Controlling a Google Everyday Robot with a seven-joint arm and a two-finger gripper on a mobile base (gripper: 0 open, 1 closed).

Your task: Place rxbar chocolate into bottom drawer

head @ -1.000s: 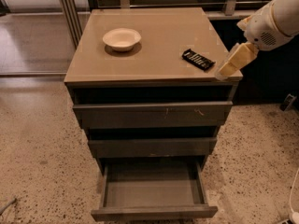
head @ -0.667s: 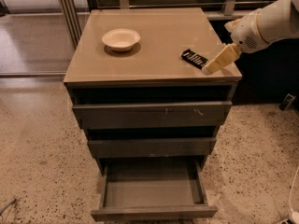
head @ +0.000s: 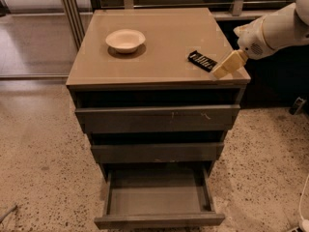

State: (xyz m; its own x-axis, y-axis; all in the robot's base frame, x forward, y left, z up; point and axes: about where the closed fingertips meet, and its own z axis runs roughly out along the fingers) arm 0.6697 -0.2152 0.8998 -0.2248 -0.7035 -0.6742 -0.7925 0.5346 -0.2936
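The rxbar chocolate (head: 203, 61), a small flat black bar with white lettering, lies on the cabinet top near its front right corner. My gripper (head: 224, 67), tan at the tip of the white arm, hovers just right of the bar, over the top's right edge, and points down-left at it. The bar lies free on the surface. The bottom drawer (head: 159, 219) is pulled out at floor level, and its grey inner floor is bare.
A white bowl (head: 125, 39) stands on the tan cabinet top (head: 159, 33) at the left rear. Two upper drawer fronts (head: 157, 118) are slightly out. Speckled floor surrounds the cabinet. Metal posts and a shelf stand behind it.
My gripper has moved left and slightly inward, from beyond the cabinet's right edge to close beside the bar. The bar, bowl and drawers have not moved.
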